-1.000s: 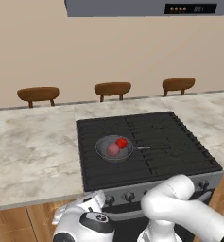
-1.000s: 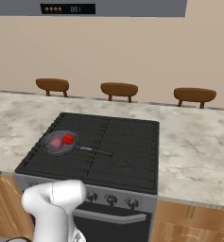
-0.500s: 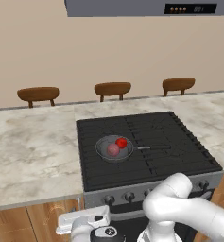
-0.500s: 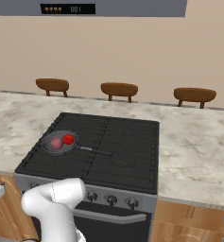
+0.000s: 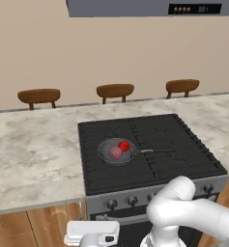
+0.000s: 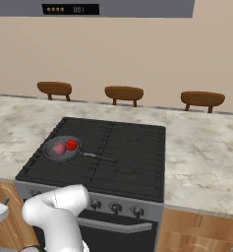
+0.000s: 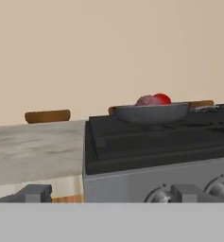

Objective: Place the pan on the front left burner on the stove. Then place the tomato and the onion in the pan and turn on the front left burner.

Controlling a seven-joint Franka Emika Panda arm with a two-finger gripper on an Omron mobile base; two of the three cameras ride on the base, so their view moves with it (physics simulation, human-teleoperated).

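Observation:
The dark grey pan (image 5: 117, 152) (image 6: 62, 149) rests on the front left burner (image 5: 94, 168) of the black stove (image 5: 183, 144), its thin handle pointing right. Inside it lie the glossy red tomato (image 5: 124, 145) (image 6: 71, 144) and the duller pinkish onion (image 5: 115, 153) (image 6: 59, 148), side by side. My gripper (image 5: 91, 235) hangs low in front of the stove's left end, below the counter's edge. In the hand view the gripper (image 7: 111, 194) is open and holds nothing. Its fingertips (image 7: 34, 193) frame the stove's grey front, with the pan (image 7: 151, 112) seen side-on above.
Round knobs (image 5: 131, 200) (image 6: 116, 207) (image 7: 158, 194) line the steel front above the oven handle (image 6: 113, 225). Marble counter (image 5: 34, 154) flanks the stove on both sides. Three brown stool tops (image 5: 115, 90) stand behind it. A hood with a display (image 5: 193, 8) hangs overhead.
The hand has sunk lower in front of the stove's left end and levelled out. Its jaws stayed open. Pan, tomato and onion have not moved.

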